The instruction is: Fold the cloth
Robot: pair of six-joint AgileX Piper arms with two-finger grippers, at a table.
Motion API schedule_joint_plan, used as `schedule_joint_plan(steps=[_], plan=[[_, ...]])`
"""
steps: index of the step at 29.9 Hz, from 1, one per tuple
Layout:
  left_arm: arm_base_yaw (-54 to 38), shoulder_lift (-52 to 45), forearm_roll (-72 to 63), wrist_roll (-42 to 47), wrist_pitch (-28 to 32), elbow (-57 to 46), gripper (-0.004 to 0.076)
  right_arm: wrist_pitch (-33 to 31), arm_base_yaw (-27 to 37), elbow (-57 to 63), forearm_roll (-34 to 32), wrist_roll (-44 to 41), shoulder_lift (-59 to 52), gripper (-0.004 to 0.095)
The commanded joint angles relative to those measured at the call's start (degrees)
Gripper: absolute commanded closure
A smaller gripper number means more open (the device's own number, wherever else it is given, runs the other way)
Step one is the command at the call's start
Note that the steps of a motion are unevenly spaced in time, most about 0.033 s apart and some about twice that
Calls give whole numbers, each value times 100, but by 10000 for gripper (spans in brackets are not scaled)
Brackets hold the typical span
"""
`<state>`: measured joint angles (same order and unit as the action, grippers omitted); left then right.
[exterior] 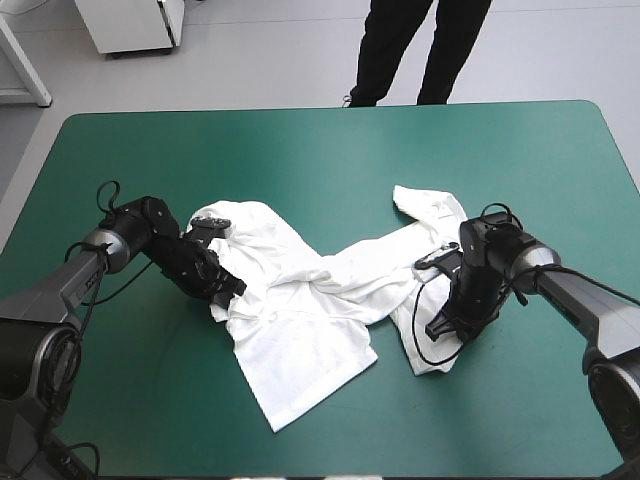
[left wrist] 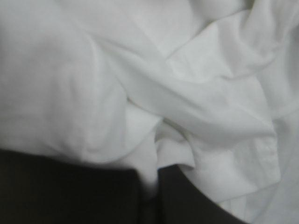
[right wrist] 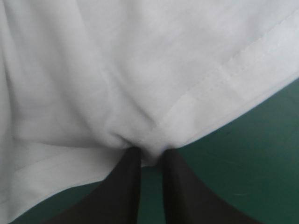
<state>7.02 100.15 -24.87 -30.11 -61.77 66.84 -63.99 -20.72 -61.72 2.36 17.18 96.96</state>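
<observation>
Soft, even overhead light falls on the teal-green table cover (exterior: 330, 150); the crumpled white short-sleeved T-shirt (exterior: 300, 340) throws thin, faint shadows. Its creases are dim grey in the left wrist view.

Teal-green table (exterior: 330, 150), grey floor (exterior: 280, 60), white cabinet (exterior: 135, 22)

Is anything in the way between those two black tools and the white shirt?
Nothing visible is. The left tool pinches the T-shirt directly and the right tool is closing on it, one at each side of it.
</observation>
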Motion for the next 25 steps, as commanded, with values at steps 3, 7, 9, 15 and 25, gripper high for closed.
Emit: schedule_joint_plan(steps=[3,7,9,15,25], plan=[[34,-293,-162,-17,-117,144,733,1540,-500,184,2139,488,570,924],[34,-293,-162,-17,-125,144,733,1816,-756,184,2178,499,606,924],[34,-307,-198,-17,-125,144,733,1856,-851,141,2154,499,606,924],[34,-567,-209,-17,-154,144,733,1469,-863,-398,1718,202,479,922],[34,-1609,-310,150,-587,185,733,72,-863,-1865,-17,-597,-340,923]])
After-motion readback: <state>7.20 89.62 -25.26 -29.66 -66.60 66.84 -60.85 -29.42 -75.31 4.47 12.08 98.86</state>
